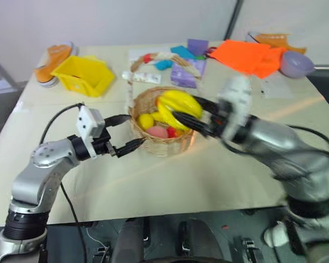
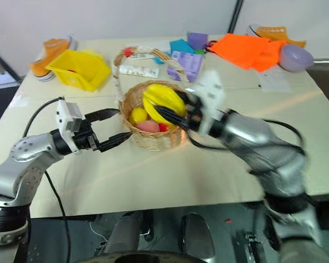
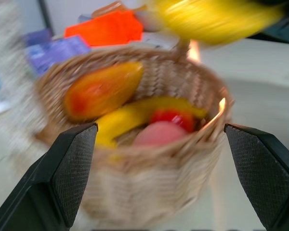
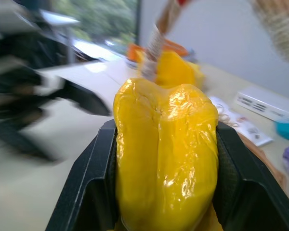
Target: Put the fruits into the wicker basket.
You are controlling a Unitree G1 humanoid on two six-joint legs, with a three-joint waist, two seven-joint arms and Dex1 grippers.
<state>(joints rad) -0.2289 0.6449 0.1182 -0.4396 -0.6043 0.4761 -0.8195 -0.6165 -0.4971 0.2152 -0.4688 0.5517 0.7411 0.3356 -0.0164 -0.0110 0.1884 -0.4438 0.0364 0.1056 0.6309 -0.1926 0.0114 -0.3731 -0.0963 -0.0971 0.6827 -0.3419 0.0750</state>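
My right gripper pinching the lumpy yellow star-shaped fruit above the wicker basket on the desk, my left gripper spread wide beside the basket's rim, mango, banana, peach inside

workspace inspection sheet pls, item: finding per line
surface: cream table, bare at the near edge
job's things: wicker basket holds mango, banana, peach, small red fruit; yellow star-shaped fruit above it
clutter: yellow bin, orange cloth, purple bowl, purple packets, shoe at the far side
grippers: left gripper open beside the basket; right gripper shut on the star-shaped fruit
cables: black cable on left arm
surroundings: pale wall behind; floor below the table
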